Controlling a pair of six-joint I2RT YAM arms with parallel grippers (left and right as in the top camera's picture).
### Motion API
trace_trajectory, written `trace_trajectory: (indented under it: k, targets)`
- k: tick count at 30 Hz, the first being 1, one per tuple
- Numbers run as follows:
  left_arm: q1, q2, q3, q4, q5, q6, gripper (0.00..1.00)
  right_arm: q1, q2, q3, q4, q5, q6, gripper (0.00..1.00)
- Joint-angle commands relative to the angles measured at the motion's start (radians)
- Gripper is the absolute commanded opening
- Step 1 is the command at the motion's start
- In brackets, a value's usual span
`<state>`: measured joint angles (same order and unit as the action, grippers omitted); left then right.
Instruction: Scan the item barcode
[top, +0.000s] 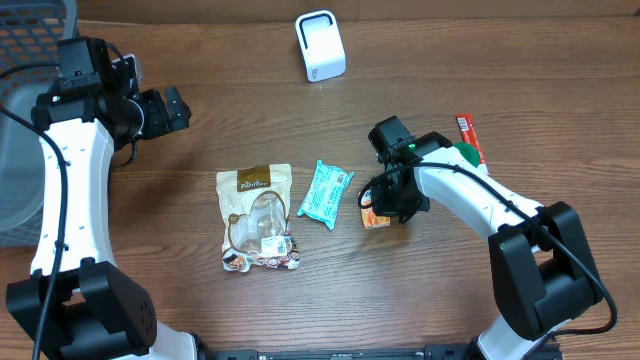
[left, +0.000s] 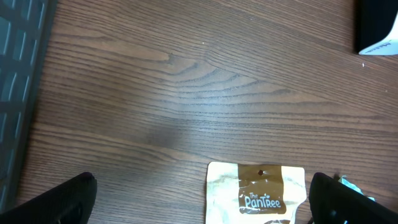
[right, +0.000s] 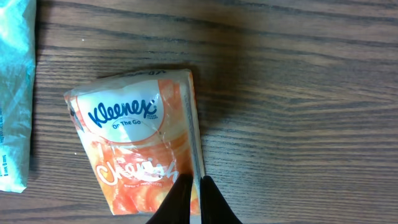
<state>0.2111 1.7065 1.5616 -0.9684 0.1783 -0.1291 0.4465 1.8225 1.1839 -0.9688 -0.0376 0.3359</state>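
Note right gripper at bottom centre of the wrist frame, fingers pinched almost together on the right-edge seam of the orange Kleenex pack, flat on the wooden table just right of a teal packet. In the overhead frame, place that pack right of centre, well below the white scanner at top centre. Mark left gripper at upper left, spread wide and holding nothing, up and left of a PaniRee bag.

Tissue pack: you see it mostly hidden under right gripper. Basket, worktop's left edge: cropped.
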Motion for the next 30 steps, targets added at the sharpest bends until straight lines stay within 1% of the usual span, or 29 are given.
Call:
trace_trajectory:
  k: [1,12,18,30]
  targets:
    - [-0.002,0.000,0.002,0.001,-0.006,-0.009,1.00,0.001,-0.003,-0.005,0.007,-0.003,-0.004,0.08]
    - [-0.002,0.000,0.002,0.001,-0.006,-0.009,1.00,0.001,-0.003,-0.005,0.014,-0.032,-0.004,0.08]
    - [-0.002,0.000,0.003,0.001,-0.006,-0.009,1.00,0.001,-0.003,-0.007,0.022,0.023,-0.004,0.08]
    - [-0.002,0.000,0.002,0.001,-0.006,-0.009,1.00,0.001,-0.003,-0.007,0.022,0.020,0.004,0.08]
